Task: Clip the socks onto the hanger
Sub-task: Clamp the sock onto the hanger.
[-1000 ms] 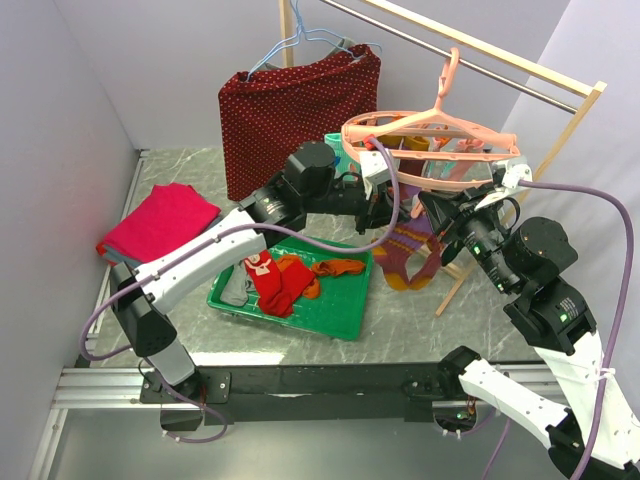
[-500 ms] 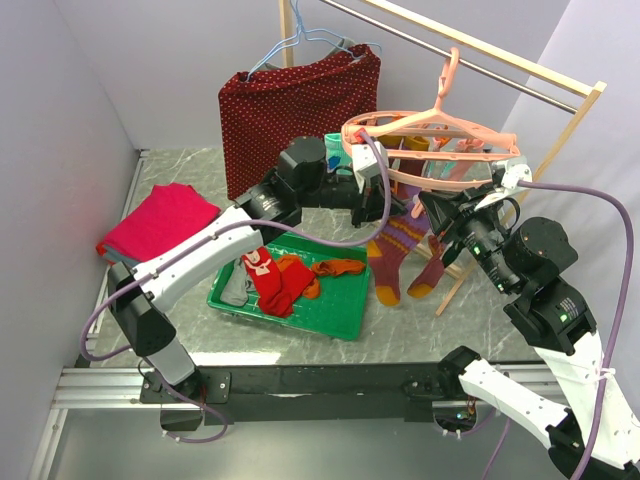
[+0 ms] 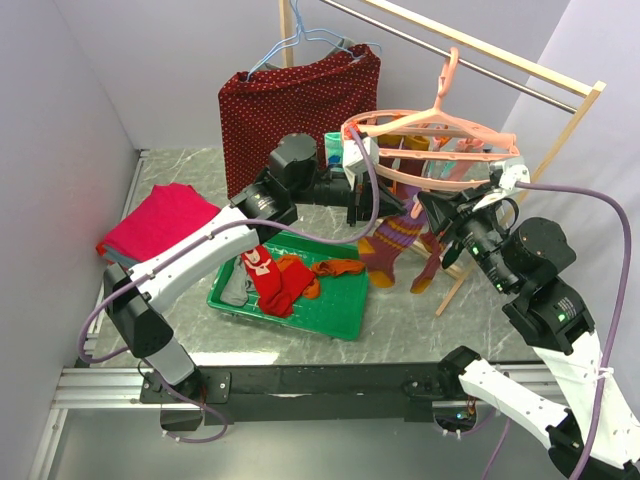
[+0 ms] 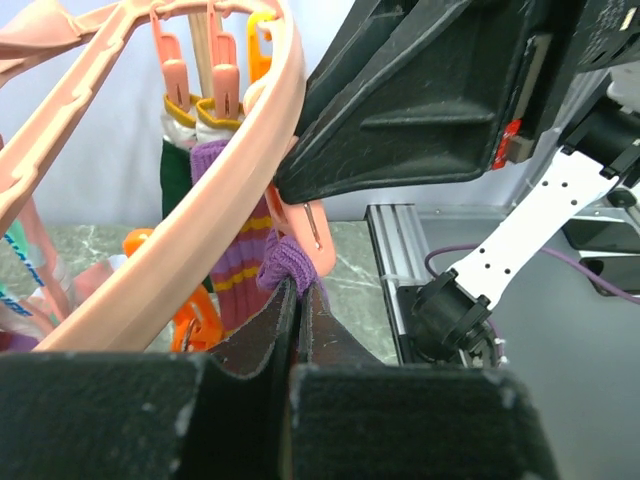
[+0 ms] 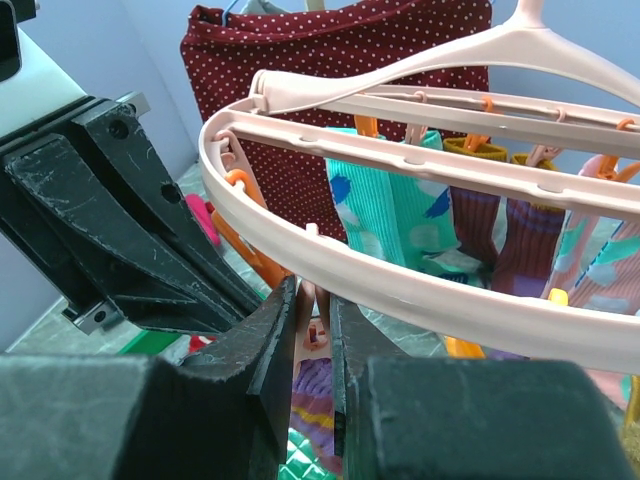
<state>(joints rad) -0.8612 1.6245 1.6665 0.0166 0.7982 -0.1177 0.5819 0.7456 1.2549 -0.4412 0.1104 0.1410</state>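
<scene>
The salmon-pink hanger (image 3: 432, 138) hangs from the rack rod, with several socks clipped on its far side. My left gripper (image 3: 375, 200) is shut on the purple cuff of the purple-orange striped sock (image 3: 393, 245), which hangs below the ring's near-left edge. In the left wrist view the cuff (image 4: 286, 268) sits just under a pink clip peg (image 4: 305, 228). My right gripper (image 3: 428, 208) is shut on that peg (image 5: 318, 312), under the ring (image 5: 400, 268), with the striped sock (image 5: 322, 392) below. Red (image 3: 270, 282), orange (image 3: 336, 267) and grey (image 3: 236, 290) socks lie in the green tray (image 3: 345, 312).
The dark-red dotted cloth (image 3: 300, 100) hangs on a blue wire hanger (image 3: 300, 40) at the back. A pink-red cloth stack (image 3: 160, 220) lies at the left. The wooden rack's slanted leg (image 3: 560, 150) stands at the right. Teal socks (image 5: 400, 200) hang beyond the ring.
My left gripper has moved up a little with the striped sock's cuff. The sock, bunched before, now hangs down straighter. The right gripper stays on the peg.
</scene>
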